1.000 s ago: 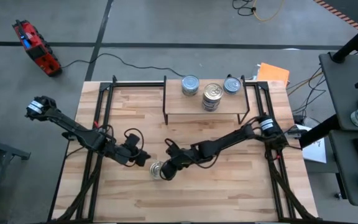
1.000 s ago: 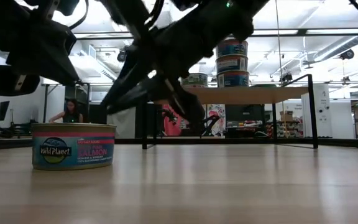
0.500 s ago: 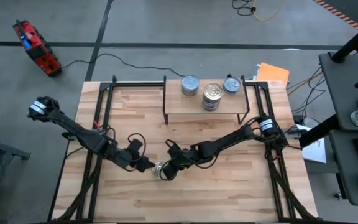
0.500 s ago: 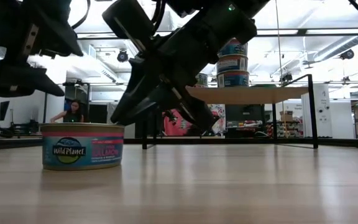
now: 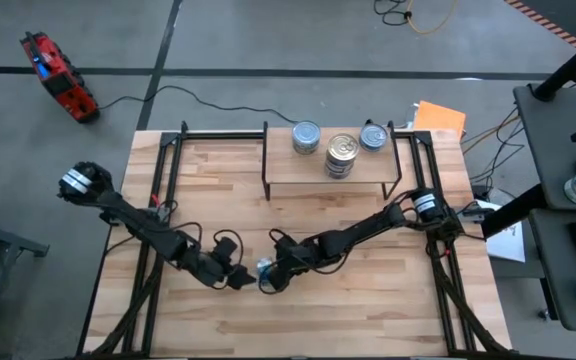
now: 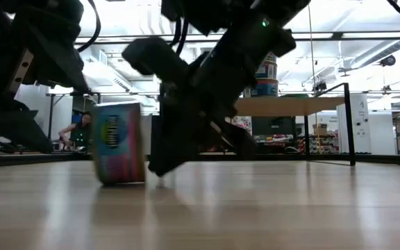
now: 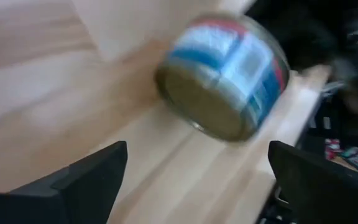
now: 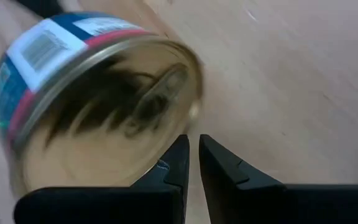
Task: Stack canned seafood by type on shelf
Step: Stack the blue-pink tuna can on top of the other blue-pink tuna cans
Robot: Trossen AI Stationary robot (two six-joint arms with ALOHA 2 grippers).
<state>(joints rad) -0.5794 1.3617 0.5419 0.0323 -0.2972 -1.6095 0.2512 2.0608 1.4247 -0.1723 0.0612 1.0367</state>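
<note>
A canned seafood tin [image 5: 265, 268] with a blue and pink label stands tipped on its edge mid-table [image 6: 119, 142]. Its silver-gold top faces my right gripper [image 8: 193, 140], which is shut and low beside it [image 5: 268, 282]. My left gripper [image 5: 238, 280] is open on the tin's other side. Its fingers [image 7: 98, 180] stand wide apart, short of the tin [image 7: 222, 74], whose bottom faces it. More tins [image 5: 306, 137], [image 5: 341, 155] some stacked, [image 5: 373, 136] rest on the small shelf [image 5: 288, 170] at the far side. My right gripper's shut fingertips [image 8: 180, 152] lie at the lower rim of the tin's top [image 8: 166, 155]. They come in low along the table from the right. The tin stands on its edge on the table. The fingertip hides the exact spot, so I cannot tell whether they touch.
Black frame rails [image 5: 158, 180] run along the table's left and right sides. The low view shows a stack of tins [image 6: 259, 69] on the shelf top [image 6: 290, 104] and a person [image 6: 80, 125] far behind. Bare wood lies along the near edge [image 5: 298, 330].
My left gripper has gone toward the near edge and toward the tin. My right gripper has come down a little. The tin, flat on its base a second ago, has slid slightly right and tipped up onto its edge.
</note>
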